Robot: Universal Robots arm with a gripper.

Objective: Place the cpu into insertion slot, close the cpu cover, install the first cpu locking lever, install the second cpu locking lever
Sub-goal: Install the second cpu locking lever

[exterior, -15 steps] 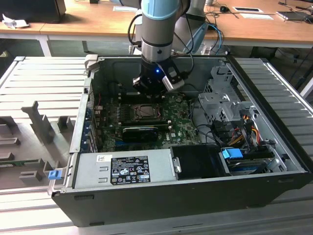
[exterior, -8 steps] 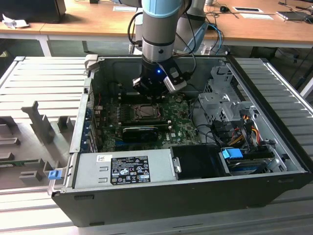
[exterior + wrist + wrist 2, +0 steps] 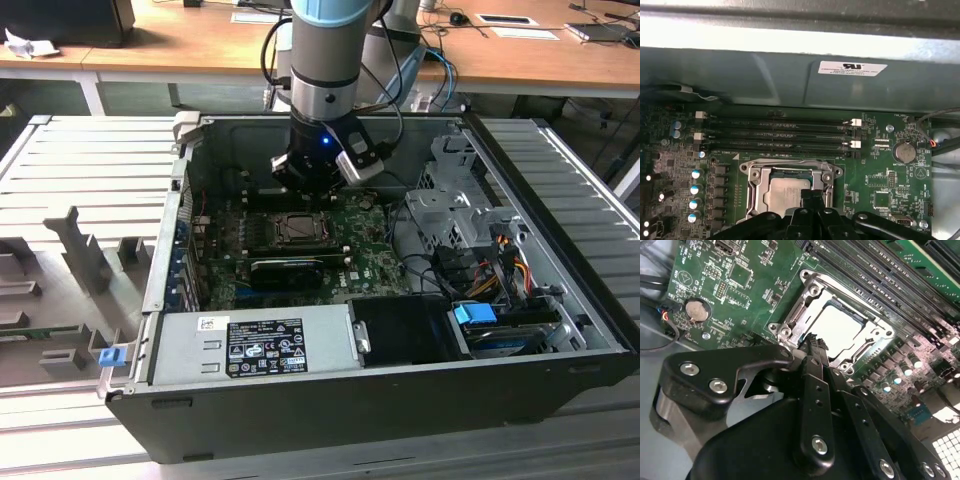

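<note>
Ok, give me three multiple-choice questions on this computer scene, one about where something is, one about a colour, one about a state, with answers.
1. Where is the cpu?
A. In the insertion slot
B. On the power supply
C. On the wooden desk

2. What colour is the circuit board?
A. Red
B. Green
C. White

3. How does the cpu cover stand?
A. Taken off the board
B. Swung upright
C. Lying flat around the chip

Answers: 1 A, the grey chip sits inside the socket in both wrist views. 2 B, the board around the socket is green. 3 C, the metal frame lies flat with the chip showing through its window, and the gripper hovers at its edge.
</note>
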